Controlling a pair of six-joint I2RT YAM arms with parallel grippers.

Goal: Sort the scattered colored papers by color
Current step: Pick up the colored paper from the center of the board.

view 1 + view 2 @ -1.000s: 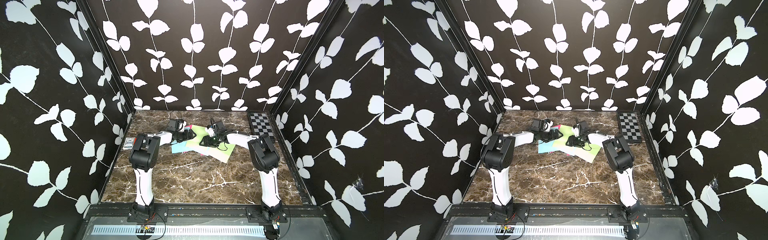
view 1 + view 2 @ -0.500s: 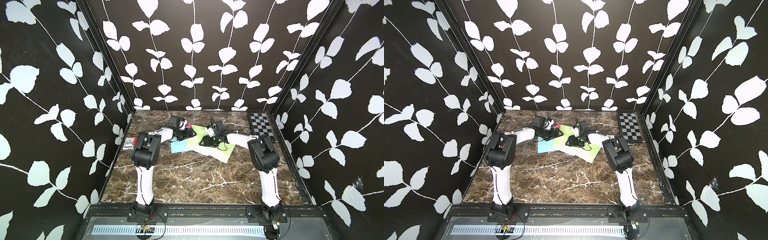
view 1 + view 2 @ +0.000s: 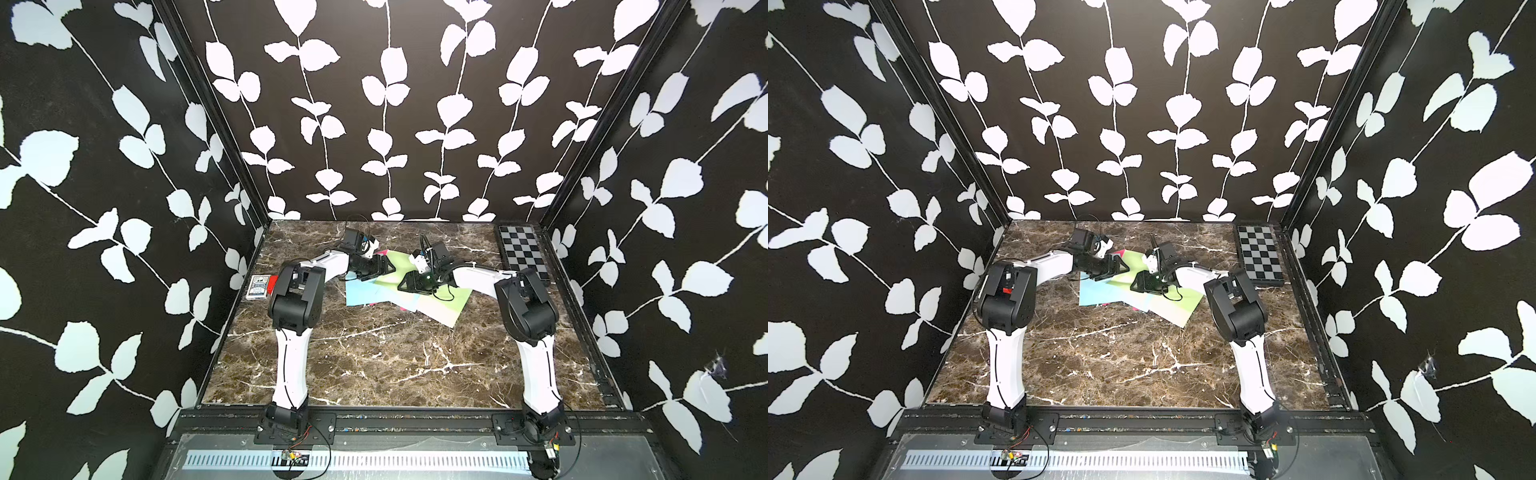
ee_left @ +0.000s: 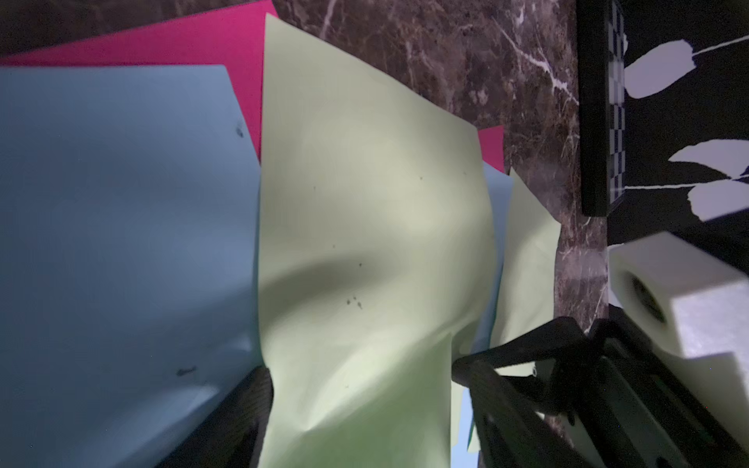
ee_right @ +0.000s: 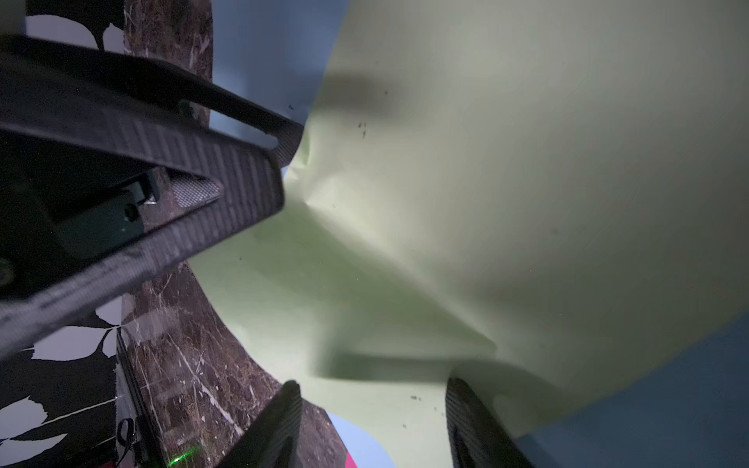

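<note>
The colored papers (image 3: 441, 306) lie in a messy pile at the back of the surface (image 3: 374, 361). The left gripper (image 3: 387, 266) and right gripper (image 3: 402, 286) both touch the top light green sheet (image 3: 397, 260), which bumps up between them. Both jaws are partly wide, not shut. A light blue sheet (image 3: 360, 293) and a pink sheet (image 4: 162, 40) lie underneath.

a robotics lab booth: leaf-print walls (image 3: 374, 104), marble tabletop (image 3: 374, 357), arms (image 3: 291, 365) bolted in front.
</note>
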